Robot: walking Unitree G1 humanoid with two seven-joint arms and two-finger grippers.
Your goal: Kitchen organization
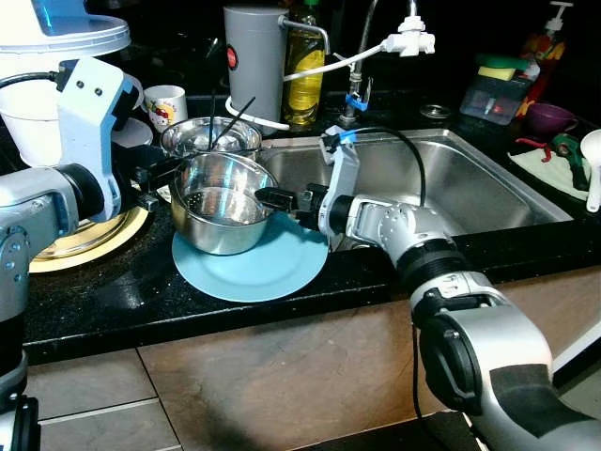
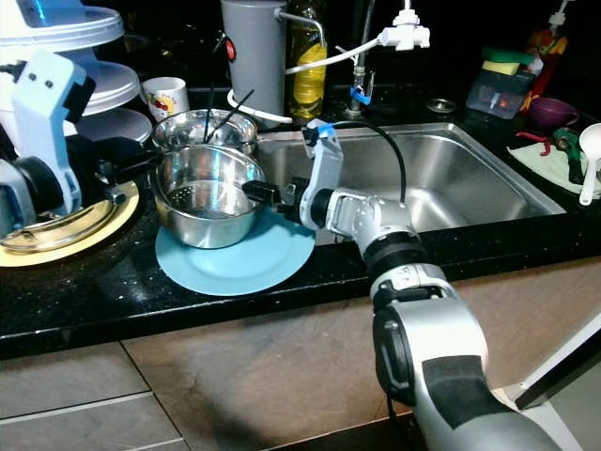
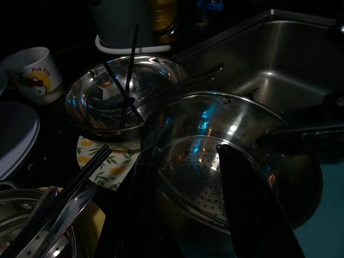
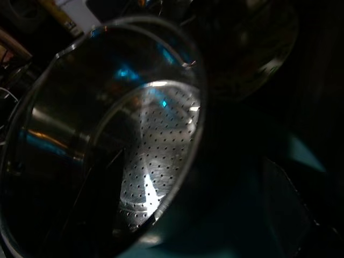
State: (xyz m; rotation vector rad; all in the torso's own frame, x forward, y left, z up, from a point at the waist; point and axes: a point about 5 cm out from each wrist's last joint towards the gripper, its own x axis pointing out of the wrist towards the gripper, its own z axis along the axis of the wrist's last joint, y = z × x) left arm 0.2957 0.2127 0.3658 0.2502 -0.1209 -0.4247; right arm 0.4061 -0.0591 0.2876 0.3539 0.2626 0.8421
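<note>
Two grippers meet at the steel colander pot [image 1: 218, 202], which sits tilted on a blue plate [image 1: 268, 268] near the worktop's front edge, beside the sink [image 1: 470, 183]. The right gripper [image 1: 272, 198] straddles its sink-side rim; the left gripper [image 1: 161, 175] straddles the opposite rim, fingers parted. Thin polished steel looks light, rigid and slippery, so the rolled rim seems the surest hold. A second steel bowl [image 1: 208, 137] stands just behind.

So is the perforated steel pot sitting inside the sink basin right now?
No, the perforated steel pot is over the light blue plate on the black counter, left of the sink.
</note>
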